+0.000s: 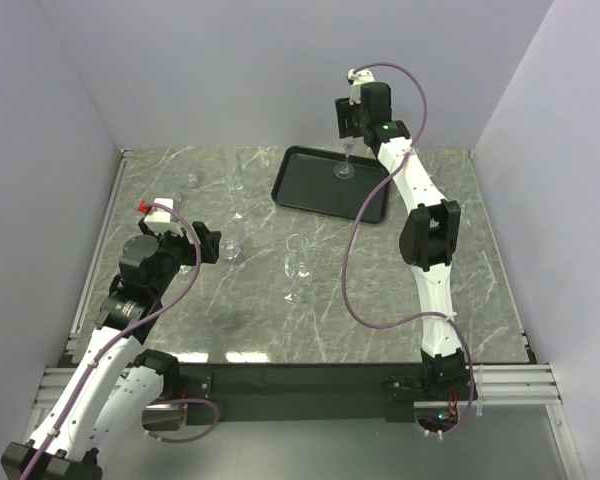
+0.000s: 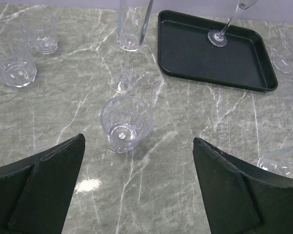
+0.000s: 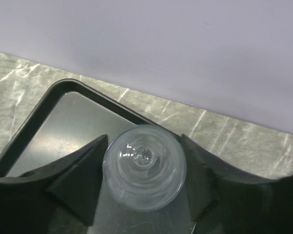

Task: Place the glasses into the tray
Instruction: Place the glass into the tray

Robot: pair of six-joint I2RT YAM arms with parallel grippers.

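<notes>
Black fingers (image 3: pixel 73 190) of the right pincer (image 3: pixel 144 144) sit at both sides of a clear flute (image 3: pixel 144 170), opening around its bowl. Seen straight down from that wrist, the stem and foot are hidden beneath the bowl. From the left wrist, the flute's foot stands on the floor of the tray (image 2: pixel 185 53), near the far rim, and its bowl is cut off by the top of the frame.

The left pincer (image 2: pixel 138 144) hangs with its fingers spread wide apart, holding nothing. Just ahead of it a faceted tumbler (image 2: pixel 126 122) stands upright on the grey marble desk (image 2: pixel 185 122). Beyond that is a round glass foot (image 2: pixel 122 81), and past it a tall bowl (image 2: pixel 132 24) cropped at the top; whether the two belong to one glass cannot be told.

Ahead and well to this pincer's left are a large tumbler (image 2: pixel 12 61), clipped by the frame edge, and a smaller tumbler (image 2: pixel 41 31). To its right a glass foot (image 2: pixel 283 163) shows behind the finger, mostly hidden. Farther ahead, a second foot (image 2: pixel 284 63) rests just beside the tray's end, its upper part out of view.
</notes>
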